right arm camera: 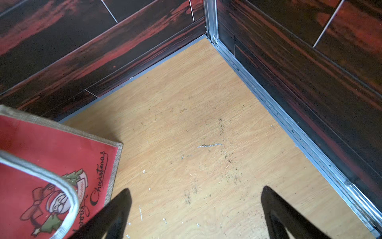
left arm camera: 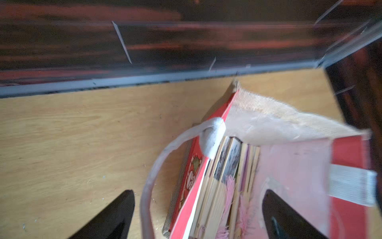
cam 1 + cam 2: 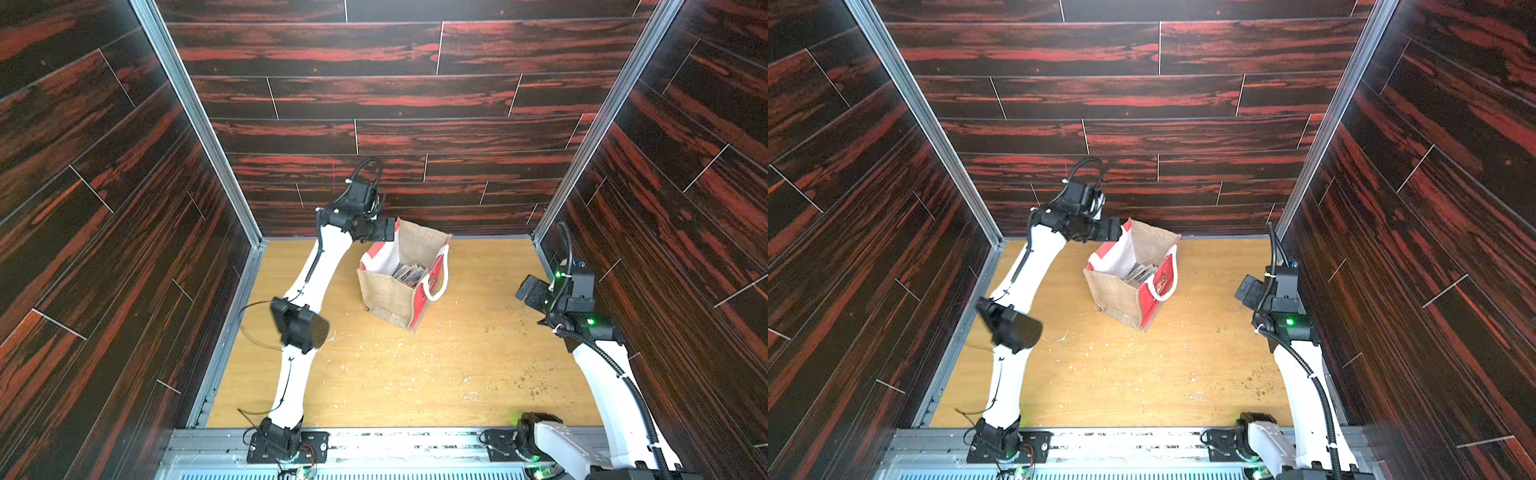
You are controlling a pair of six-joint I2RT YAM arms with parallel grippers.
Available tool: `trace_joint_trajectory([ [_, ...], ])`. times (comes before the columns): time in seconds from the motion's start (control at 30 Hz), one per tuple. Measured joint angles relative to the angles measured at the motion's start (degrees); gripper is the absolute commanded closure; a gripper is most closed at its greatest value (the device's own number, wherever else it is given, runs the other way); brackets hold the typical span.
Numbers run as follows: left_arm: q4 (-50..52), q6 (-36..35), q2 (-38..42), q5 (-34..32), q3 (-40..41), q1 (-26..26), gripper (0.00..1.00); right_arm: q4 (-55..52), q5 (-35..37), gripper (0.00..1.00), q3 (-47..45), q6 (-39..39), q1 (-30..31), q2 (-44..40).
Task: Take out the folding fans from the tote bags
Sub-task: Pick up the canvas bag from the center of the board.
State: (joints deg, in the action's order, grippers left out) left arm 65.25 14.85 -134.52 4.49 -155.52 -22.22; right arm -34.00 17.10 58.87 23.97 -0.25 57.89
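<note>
The folding fans (image 2: 225,175) sit packed together inside the tote bag (image 3: 390,297), against its red side. They show pale bamboo slats, black-grey printed tops and pink tassels, though blur in the left wrist view leaves their number unclear. Packed like this, one pinch could drag out several or snag a tassel. The left gripper (image 2: 198,192) hangs over the bag's mouth, jaws wide and empty, apparently straddling the red wall and rope handle (image 2: 157,165). Closing there might lift the bag itself. The right gripper (image 1: 195,189), also wide and empty, hovers apart over the table (image 3: 457,365).
</note>
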Motion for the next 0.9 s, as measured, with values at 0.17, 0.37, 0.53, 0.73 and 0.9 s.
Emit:
trace_joint_trajectory([
  [0.17, 3.8, -1.6, -0.7, 0.0, 1.9, -0.5, 0.34, -1.4, -0.3, 0.02, 0.3, 0.0, 0.3, 0.0],
  [0.37, 3.3, -3.5, -0.7, -2.2, 6.3, -0.6, 0.78, -2.5, -2.0, 0.04, 2.6, 0.2, 2.4, 0.1],
  [0.53, 3.6, -4.3, -2.3, -2.4, -1.2, -0.5, 1.0, -2.3, -3.8, 0.08, 6.2, 1.4, 7.6, 1.2],
  [0.73, 1.7, -5.1, -1.9, -3.0, -2.1, -0.7, 1.0, -0.9, -8.1, 0.16, 9.0, 3.9, 15.5, 5.3],
  [0.9, -1.2, -5.7, 2.9, -3.6, 4.5, -1.0, 1.0, 2.3, -11.1, 0.21, 10.8, 5.9, 21.1, 9.0],
])
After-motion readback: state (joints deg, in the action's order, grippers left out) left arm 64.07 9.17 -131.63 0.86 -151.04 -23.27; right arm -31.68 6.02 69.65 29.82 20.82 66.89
